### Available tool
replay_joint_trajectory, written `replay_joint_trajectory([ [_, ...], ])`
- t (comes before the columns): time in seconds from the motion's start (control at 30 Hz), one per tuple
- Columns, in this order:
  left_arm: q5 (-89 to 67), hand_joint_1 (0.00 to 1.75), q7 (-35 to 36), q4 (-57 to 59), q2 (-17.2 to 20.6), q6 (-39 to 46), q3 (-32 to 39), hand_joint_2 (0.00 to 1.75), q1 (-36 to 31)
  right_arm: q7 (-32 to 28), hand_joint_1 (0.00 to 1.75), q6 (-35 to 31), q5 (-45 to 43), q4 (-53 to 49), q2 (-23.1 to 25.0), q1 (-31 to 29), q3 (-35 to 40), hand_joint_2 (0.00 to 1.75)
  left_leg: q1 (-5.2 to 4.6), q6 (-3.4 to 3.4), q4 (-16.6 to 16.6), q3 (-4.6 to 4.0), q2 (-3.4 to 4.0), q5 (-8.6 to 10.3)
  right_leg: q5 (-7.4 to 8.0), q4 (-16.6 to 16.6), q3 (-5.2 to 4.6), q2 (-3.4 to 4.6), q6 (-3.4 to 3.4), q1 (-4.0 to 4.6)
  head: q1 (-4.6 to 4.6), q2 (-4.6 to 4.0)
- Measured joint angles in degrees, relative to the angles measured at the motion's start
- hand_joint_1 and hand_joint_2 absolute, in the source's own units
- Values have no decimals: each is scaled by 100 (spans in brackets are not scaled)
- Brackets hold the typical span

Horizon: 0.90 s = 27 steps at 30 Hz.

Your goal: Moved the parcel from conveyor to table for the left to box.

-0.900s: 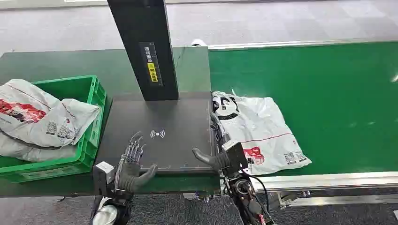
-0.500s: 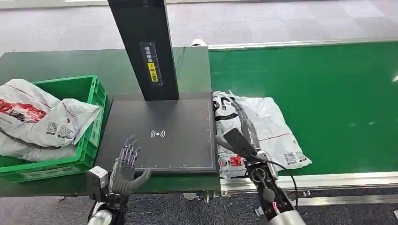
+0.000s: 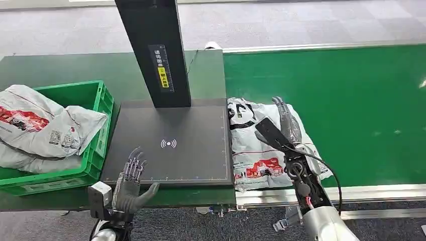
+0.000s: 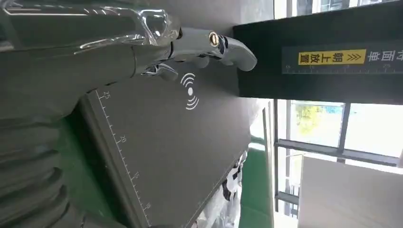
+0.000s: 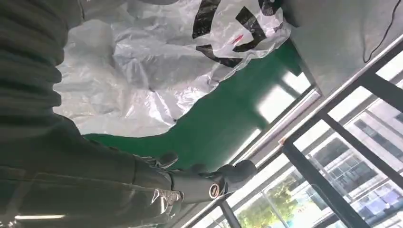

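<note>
**Inspector A:** Noting positions first — the parcel point(image 3: 271, 143), a white plastic mailer with black and red print, lies flat on the green conveyor point(image 3: 351, 100), its near-left edge just beside the dark scanning pad point(image 3: 171, 145) on the table point(image 3: 50, 68). It has not yet crossed over.

**Inspector B:** And the right hand point(image 3: 284, 123)?

**Inspector A:** Extended over the parcel's upper half, fingers straight and apart, thumb spread — it holds nothing. The right wrist view shows fingers point(image 5: 228, 173) clear of the plastic, with green belt beneath. Judgement: the hand is set on the parcel's far side so that it can draw it toward the pad.

**Inspector B:** The left hand point(image 3: 131, 183)?

**Inspector A:** Waiting at the near edge of the pad, fingers apart, empty. That placement fits its role: to receive the parcel and pass it to the green crate point(image 3: 95, 130), which already holds other mailers point(image 3: 40, 130).

**Inspector B:** Orientation of the parcel?

**Inspector A:** Long axis runs roughly from the near belt edge toward the far side, slightly skewed; the black-printed end points away from the robot, the red-printed end and code labels toward it. The black scanner column point(image 3: 153, 50) stands at the pad's far edge — the transfer path in front of it looks unobstructed.
</note>
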Motion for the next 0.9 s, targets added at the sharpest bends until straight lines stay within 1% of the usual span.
replay_joint_trajectory([
  [0.17, -7, 0, 0, 2, 7, 24, 4, 175, -1, 86, 0, 217, 109, 15, 7, -111, 2, 175, 0, 0, 0, -4, 1, 0, 0, 1, 0, 0, 0, 0, 0, 0],
  [0.23, -7, 0, 0, 2, 7, 24, 7, 175, -8, 362, 0, 439, 230, 74, 4, -324, 26, 175, 0, 1, 0, -3, 3, 1, 1, 1, -2, 0, 0, 0, 0, 0],
  [0.33, -7, 0, 13, 2, 9, 44, 4, 175, -26, 919, 0, 779, 525, 394, -70, -854, 158, 175, 0, 2, 1, 2, 2, 3, 2, 0, -1, 1, 0, 0, 2, 0],
  [0.43, -9, 0, 46, 11, 31, 79, 4, 175, -26, 1152, 0, 1030, 805, 796, -182, -1205, 326, 175, 0, 4, 2, 1, -12, 5, 2, 0, 3, -6, 0, 0, 0, 0],
  [0.67, -17, 0, 232, 26, 61, 57, -2, 175, -27, 1790, 0, 1316, 1314, 1578, -328, -1506, 736, 175, 0, 3, 2, -5, -10, 3, 2, 0, -4, -5, 0, 0, 0, 0],
  [0.9, -17, 0, 260, 26, 59, 41, -33, 175, -29, 1908, 0, 1388, 1362, 1869, -361, -1642, 912, 175, 0, 3, 1, -5, -9, 3, 2, 0, -3, -5, 0, 0, 0, 0],
])
